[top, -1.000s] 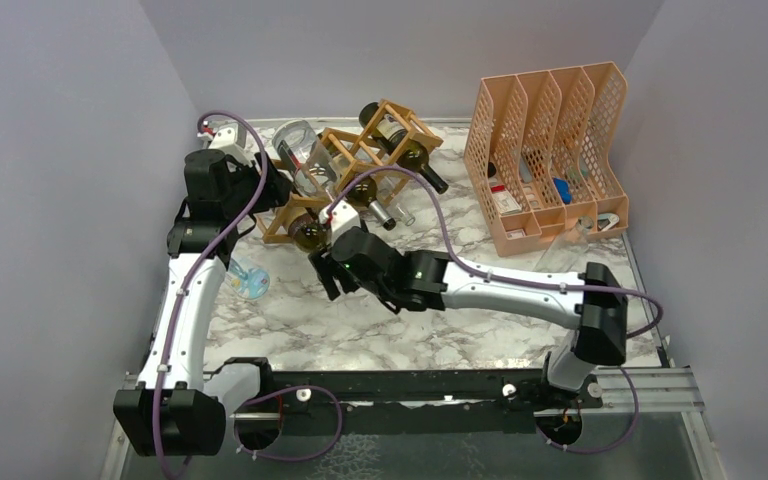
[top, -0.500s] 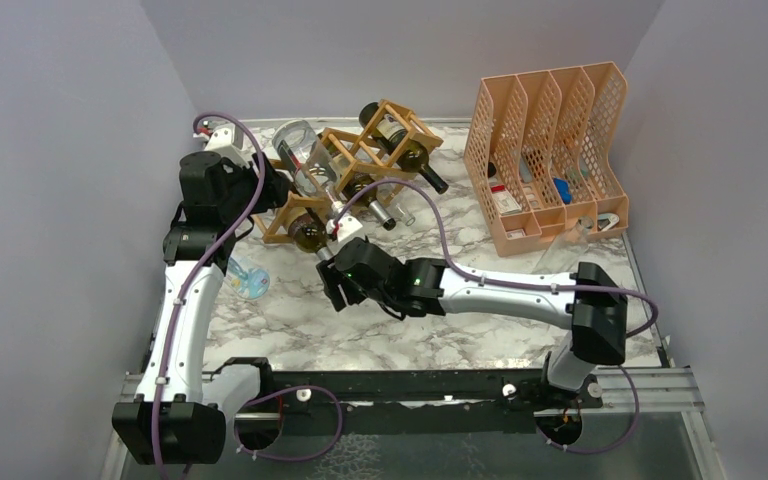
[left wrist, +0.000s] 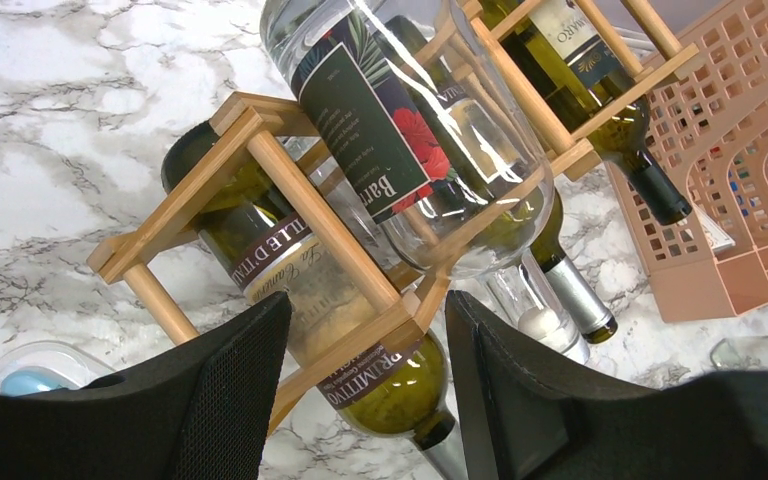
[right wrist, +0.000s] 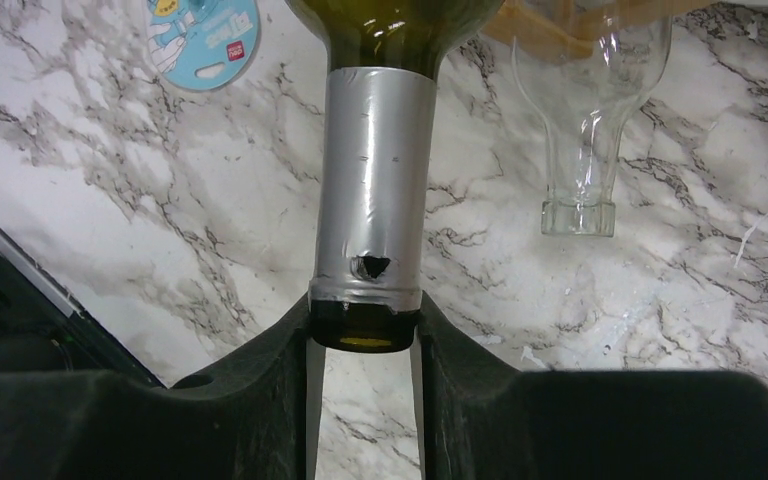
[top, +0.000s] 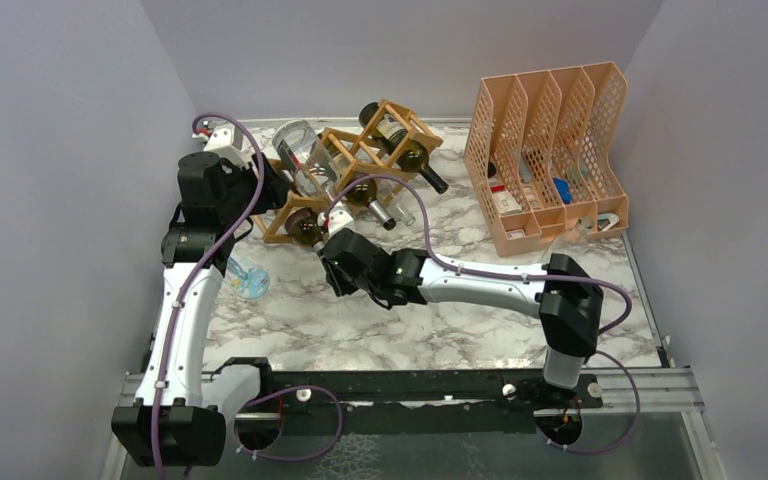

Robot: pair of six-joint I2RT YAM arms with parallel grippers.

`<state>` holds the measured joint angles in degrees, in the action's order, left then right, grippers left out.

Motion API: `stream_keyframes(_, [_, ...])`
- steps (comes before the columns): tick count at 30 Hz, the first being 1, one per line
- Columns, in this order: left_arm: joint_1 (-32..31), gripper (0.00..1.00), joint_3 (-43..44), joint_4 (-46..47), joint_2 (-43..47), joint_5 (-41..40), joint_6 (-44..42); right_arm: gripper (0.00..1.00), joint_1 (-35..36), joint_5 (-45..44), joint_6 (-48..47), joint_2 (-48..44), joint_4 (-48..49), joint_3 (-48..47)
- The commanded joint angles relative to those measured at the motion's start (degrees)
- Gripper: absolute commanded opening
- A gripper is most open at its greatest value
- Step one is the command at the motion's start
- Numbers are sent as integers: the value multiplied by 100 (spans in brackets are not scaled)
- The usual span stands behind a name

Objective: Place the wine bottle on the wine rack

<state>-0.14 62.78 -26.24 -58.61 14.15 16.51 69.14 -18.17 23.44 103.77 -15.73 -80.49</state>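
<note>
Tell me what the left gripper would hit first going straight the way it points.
Most likely the wine rack, at its lower wooden joint, with the green wine bottle just behind; depth is unclear.

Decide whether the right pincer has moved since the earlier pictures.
Yes. The right pincer has moved down and shut on the green bottle's neck.
</note>
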Motion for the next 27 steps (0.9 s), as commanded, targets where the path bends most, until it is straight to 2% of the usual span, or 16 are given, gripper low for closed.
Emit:
stream_keyframes(1, [-18,63,220,17,135,149,-45,28,-50,26,-181,153,306,-331])
stream_keyframes(4, [-15,63,235,5,160,147,-49,30,-51,102,-280,217,307,-392])
stream_keyframes(6, [-12,63,260,-11,176,157,-52,38,-50,190,-339,228,203,-414])
stream_keyframes(8, [-17,64,275,-40,197,157,-81,53,-50,258,-372,150,94,-350])
stream_keyframes(13, [-15,64,232,-74,282,206,-151,70,-50,455,-479,-631,108,158])
stream_keyframes(21, [-15,64,236,-133,436,339,-170,71,-193,-287,-491,-1898,95,506])
stream_keyframes(27, [-15,65,347,-237,522,449,-187,71,-664,-351,-384,-1803,-31,-69])
